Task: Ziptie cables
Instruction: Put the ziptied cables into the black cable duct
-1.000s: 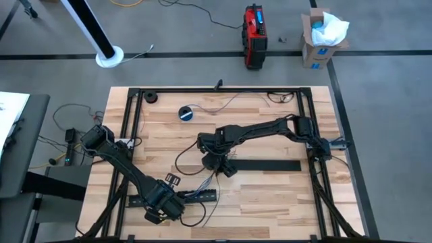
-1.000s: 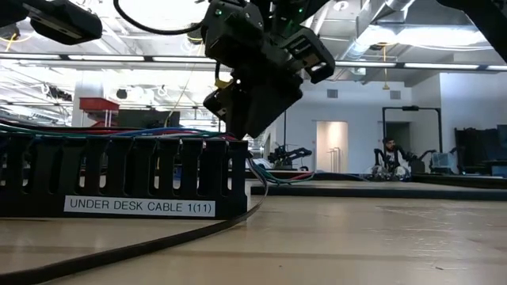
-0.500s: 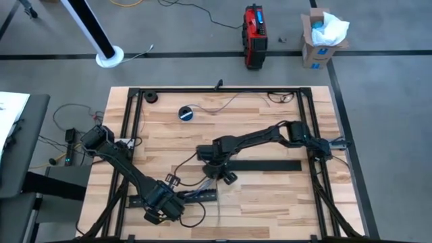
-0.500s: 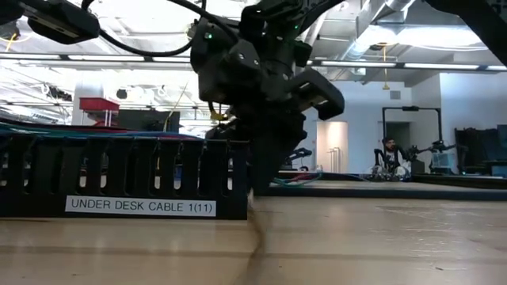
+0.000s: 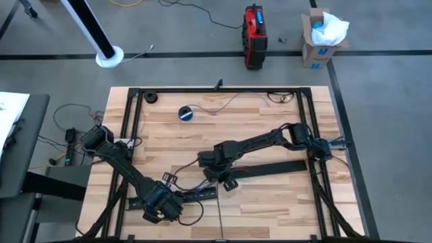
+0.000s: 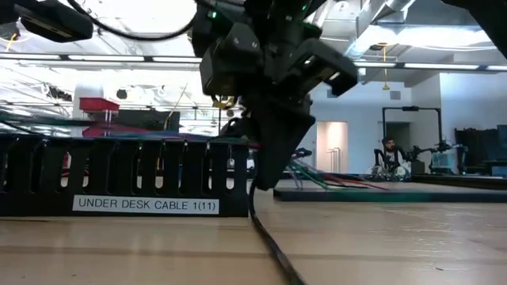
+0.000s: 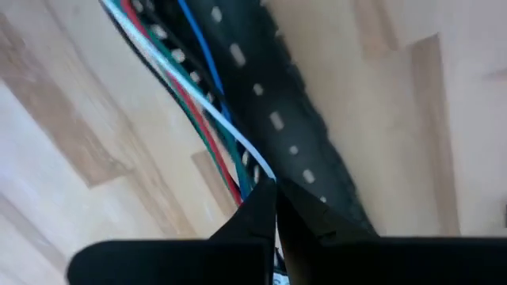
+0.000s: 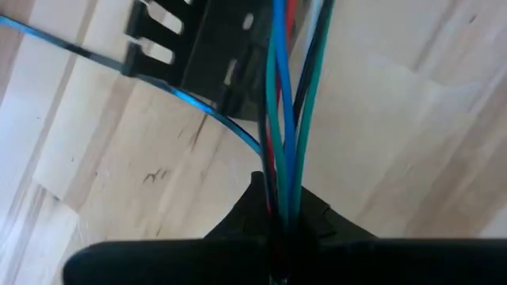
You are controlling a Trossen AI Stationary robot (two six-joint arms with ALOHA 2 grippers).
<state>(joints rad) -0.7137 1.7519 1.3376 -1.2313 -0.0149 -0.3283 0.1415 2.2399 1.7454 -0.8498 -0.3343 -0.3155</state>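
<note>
**Both grippers clamped on the cable bundle near the front edge**

Your worktop [image 5: 270, 121] is a pale wooden butcher-block top inside a black frame, on a grey floor. Nearest the front edge, the left gripper [image 5: 177, 200] sits at the slotted black cable duct [image 5: 196, 195], whose label in the low view reads "UNDER DESK CABLE 1(11)" [image 6: 146, 204]. In the left wrist view you see its fingers [image 7: 261, 210] pinched together on the cables [image 7: 207, 111], a red, green, white and blue run lying along the duct.

Just behind it, toward the middle of the worktop, the right gripper [image 5: 217, 177] points down, its arm reaching in from the right edge. Its fingers [image 8: 305, 218] are clenched on the cables, which pass between them as blue, teal and dark strands. A long flat black strip [image 5: 270, 167] lies beside it toward the right edge.

A thin dark line [image 6: 269, 237] runs forward along the wood; you cannot tell whether it is a cable or a tie.

Near the back edge sits a small blue tape roll [image 5: 186, 113]. Beyond the table stand a red case [image 5: 254, 28], a cardboard box [image 5: 318, 40] and a white post [image 5: 94, 30].
</note>
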